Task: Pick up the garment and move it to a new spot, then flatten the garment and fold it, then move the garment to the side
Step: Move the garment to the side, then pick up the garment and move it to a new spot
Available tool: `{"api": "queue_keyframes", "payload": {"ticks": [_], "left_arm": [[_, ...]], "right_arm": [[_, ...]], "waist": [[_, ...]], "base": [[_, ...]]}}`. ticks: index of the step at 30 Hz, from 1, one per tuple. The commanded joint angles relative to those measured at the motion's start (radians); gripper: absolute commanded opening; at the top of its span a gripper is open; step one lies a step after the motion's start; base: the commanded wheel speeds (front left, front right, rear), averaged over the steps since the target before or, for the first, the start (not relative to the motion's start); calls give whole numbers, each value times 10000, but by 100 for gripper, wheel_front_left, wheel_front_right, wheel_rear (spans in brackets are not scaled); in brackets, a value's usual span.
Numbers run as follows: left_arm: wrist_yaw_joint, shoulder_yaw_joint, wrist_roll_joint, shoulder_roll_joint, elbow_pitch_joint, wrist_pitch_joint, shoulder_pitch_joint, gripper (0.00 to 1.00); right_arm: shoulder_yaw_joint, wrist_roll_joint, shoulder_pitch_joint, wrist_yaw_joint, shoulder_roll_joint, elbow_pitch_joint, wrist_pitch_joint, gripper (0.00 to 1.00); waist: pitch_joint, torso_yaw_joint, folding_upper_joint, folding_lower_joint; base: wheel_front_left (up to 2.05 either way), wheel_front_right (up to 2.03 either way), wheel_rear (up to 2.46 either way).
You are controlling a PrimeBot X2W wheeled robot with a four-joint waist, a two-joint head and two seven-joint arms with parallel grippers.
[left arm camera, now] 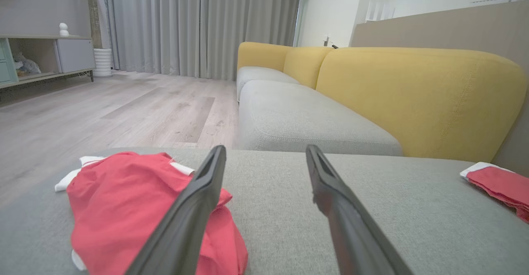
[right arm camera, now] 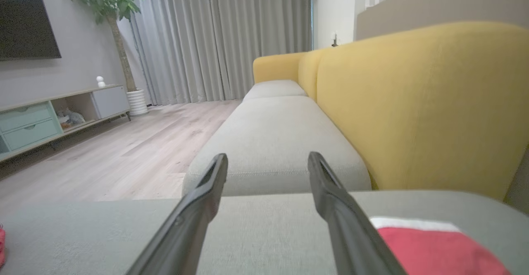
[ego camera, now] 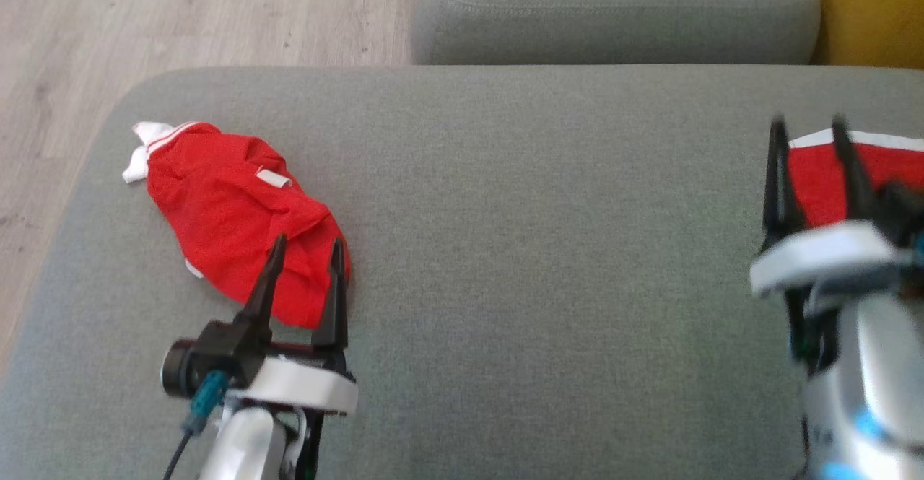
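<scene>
A crumpled red garment (ego camera: 231, 213) with white trim lies at the left of the grey sofa cushion (ego camera: 541, 249). My left gripper (ego camera: 309, 242) is open over its near right edge, one finger over the cloth and nothing between the jaws. In the left wrist view the garment (left arm camera: 124, 209) sits low left, beside the open left gripper (left arm camera: 265, 151). A second red garment (ego camera: 888, 177), flat with a white band, lies at the right edge. My right gripper (ego camera: 808, 125) is open above its left end. The right wrist view has this cloth (right arm camera: 434, 250) just right of the open right gripper (right arm camera: 268, 157).
Another grey seat cushion (ego camera: 613, 11) adjoins the far side, with a yellow backrest (left arm camera: 421, 97) along the right. Wood floor (ego camera: 180, 11) lies beyond the cushion's left and far-left edges. A low cabinet (right arm camera: 41, 118) and a potted plant (right arm camera: 111, 2) stand across the room.
</scene>
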Motion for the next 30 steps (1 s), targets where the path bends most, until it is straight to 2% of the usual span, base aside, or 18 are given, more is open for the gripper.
{"api": "queue_keyframes", "payload": {"ticks": [1,4,7,17,25,30], "left_arm": [[38,395,-91,53,-330,-80,-173,100],[15,464,-193,53,-185,-80,20,100],[-21,544,-133,53,-131,-80,168,100],[12,590,-173,53,-147,-80,408,100],[103,360,-220,53,-79,-80,244,100],[148,326,-156,53,-2,-80,309,100]], "right_arm": [[434,440,64,-19,86,-241,-297,100],[752,1199,924,-19,92,130,-821,100],[928,1464,1495,-19,94,439,-1155,100],[1203,1455,1831,-19,96,801,-1493,100],[1608,1693,1928,-19,96,691,-1559,100],[1926,1892,2163,-19,96,624,-1582,100]], "waist": [[-81,22,-1,1],[-147,-10,-1,1],[-198,-65,-1,1],[-275,-166,-1,1],[-346,266,-1,1],[-505,953,-1,1]], "base": [[0,0,0],[0,0,0],[0,0,0],[0,0,0],[0,0,0],[0,0,0]]}}
